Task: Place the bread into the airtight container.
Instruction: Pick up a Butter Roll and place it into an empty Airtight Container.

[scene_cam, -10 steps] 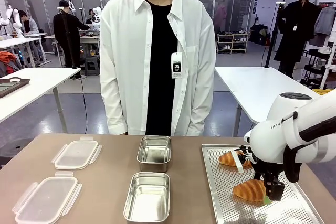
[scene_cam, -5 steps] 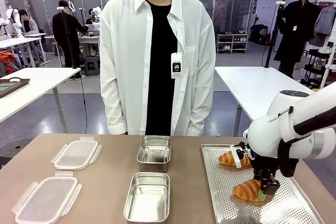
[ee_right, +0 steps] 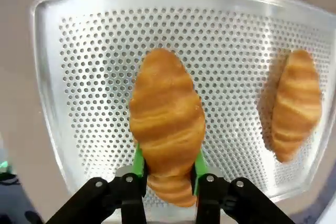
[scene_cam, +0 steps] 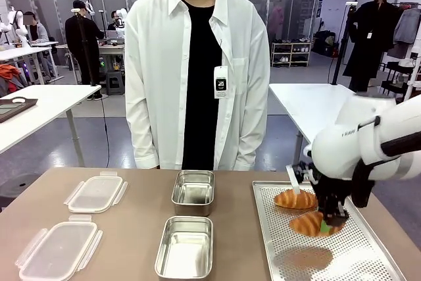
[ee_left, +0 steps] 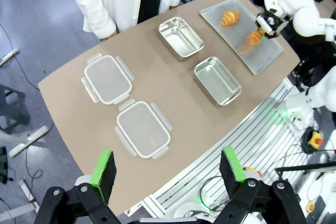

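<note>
Croissant [scene_cam: 306, 223] in grip of downward-pointing right pincer [scene_cam: 327, 226], above tray [scene_cam: 368, 255]; left pincer [ee_left: 167, 166] agape high over table [ee_left: 173, 98].

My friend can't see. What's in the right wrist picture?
The right gripper is shut on a croissant, holding it over a holed metal tray. A second croissant lies on the tray, off to one side.
</note>
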You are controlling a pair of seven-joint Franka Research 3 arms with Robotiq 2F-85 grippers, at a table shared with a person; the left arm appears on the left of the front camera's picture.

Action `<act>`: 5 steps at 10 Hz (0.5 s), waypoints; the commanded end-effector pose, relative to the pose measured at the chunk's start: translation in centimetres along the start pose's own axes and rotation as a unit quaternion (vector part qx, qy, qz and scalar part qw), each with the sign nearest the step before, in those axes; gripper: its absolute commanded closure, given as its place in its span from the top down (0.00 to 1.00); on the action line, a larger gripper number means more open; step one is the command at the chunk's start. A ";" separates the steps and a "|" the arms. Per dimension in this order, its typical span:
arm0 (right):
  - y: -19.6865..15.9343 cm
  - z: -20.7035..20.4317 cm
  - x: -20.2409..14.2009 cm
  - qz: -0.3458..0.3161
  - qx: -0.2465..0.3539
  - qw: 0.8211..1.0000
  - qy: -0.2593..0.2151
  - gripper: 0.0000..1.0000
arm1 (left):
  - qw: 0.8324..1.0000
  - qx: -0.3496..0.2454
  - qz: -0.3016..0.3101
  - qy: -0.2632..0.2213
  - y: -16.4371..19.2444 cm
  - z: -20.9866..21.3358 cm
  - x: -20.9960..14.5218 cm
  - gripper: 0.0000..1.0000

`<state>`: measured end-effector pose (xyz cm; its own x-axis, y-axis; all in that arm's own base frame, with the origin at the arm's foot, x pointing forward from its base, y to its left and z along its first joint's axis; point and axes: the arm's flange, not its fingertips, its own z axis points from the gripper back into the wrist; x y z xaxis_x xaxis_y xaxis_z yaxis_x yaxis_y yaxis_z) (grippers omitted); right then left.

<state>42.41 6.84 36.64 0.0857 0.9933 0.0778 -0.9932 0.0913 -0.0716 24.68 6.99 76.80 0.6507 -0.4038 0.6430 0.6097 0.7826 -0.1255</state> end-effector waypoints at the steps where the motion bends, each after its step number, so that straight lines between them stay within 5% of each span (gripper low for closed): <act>1: 1.1 6.6 2.6 -0.034 -0.017 0.999 0.030 0.39 | 1.000 0.002 -0.008 0.002 0.0 0.2 0.2 1.00; 5: 5.4 11.9 8.5 -0.026 -0.029 0.999 0.019 0.39 | 1.000 0.002 -0.008 0.002 0.0 0.2 0.2 1.00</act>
<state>37.62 13.46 49.39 0.1222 0.9910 0.0550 -0.9839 0.1283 -0.1248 24.69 6.99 76.80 0.6509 -0.4037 0.6429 0.6094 0.7828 -0.1254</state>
